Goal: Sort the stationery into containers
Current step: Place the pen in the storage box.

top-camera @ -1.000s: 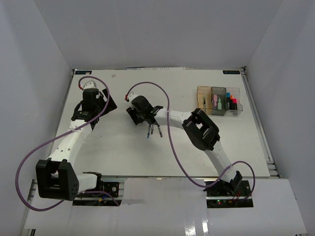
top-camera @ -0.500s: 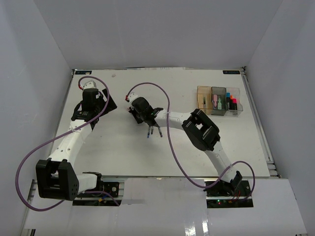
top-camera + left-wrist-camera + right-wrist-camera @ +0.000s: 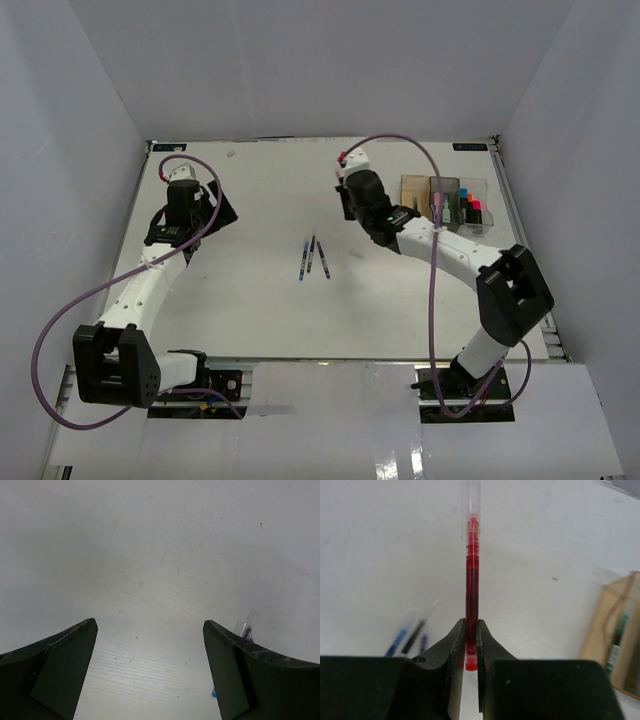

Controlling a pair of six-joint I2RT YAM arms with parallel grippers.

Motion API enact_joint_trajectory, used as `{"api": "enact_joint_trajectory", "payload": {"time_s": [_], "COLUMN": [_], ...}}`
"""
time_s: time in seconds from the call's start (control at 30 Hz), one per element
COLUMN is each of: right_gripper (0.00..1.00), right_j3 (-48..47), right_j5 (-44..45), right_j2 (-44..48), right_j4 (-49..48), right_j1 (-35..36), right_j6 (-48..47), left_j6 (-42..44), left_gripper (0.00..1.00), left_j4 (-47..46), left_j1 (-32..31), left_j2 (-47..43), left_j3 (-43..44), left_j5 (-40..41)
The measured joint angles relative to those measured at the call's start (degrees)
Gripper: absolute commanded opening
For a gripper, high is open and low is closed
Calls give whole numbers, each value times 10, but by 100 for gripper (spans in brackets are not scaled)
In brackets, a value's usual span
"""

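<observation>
My right gripper is shut on a red pen, which sticks straight out ahead of the fingers above the table. In the top view the right gripper hovers left of the containers: amber, smoky grey and clear, the last two holding markers and highlighters. The amber container shows at the right edge of the right wrist view. Three thin dark pens lie side by side mid-table, also blurred in the right wrist view. My left gripper is open over bare table.
The left gripper rests at the table's left side, far from the pens. A pen tip peeks past its right finger. White walls enclose the table on three sides. A purple cable arches over the right arm.
The right gripper shut on the red pen at the group of pens and carried it back and to the right, toward the containers. Three pens stayed mid-table. The left arm is unmoved.
</observation>
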State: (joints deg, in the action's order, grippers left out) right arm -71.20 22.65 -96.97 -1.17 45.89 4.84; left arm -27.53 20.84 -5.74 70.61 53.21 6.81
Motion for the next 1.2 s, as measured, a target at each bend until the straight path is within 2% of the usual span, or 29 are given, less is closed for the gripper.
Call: {"api": "enact_joint_trajectory", "payload": {"time_s": [0.13,0.27,0.5,0.6,0.63,0.73,0.9,1.03,1.2], "right_gripper": [8,8,9,16,26,35,41,43,44], "right_j3": [78,133,130,104,95,84,85,99,107], "right_j5": [19,20,-14,-26,-30,-40,-58,-61,-59], "right_j2": [59,68,32,-5,-16,-30,-14,47,110], "right_j4": [-2,15,26,26,26,26,27,28,20], "right_j1": [-120,-225,-306,-316,-317,-317,-313,-289,-173], "right_j6": [19,31,38,38,38,40,41,42,60], "left_j6": [0,0,-2,-2,-2,-2,-2,-2,-2], "left_gripper": [98,98,98,98,98,98,98,98,98], "left_j4": [0,0,0,0,0,-1,-1,-1,-1], "left_j1": [0,0,0,0,0,0,0,0,0], "left_j2": [0,0,2,3,3,3,4,4,5], "left_j3": [0,0,0,0,0,0,0,0,0], "left_j5": [-3,-6,-9,-11,-11,-13,-15,-17,-19]}}
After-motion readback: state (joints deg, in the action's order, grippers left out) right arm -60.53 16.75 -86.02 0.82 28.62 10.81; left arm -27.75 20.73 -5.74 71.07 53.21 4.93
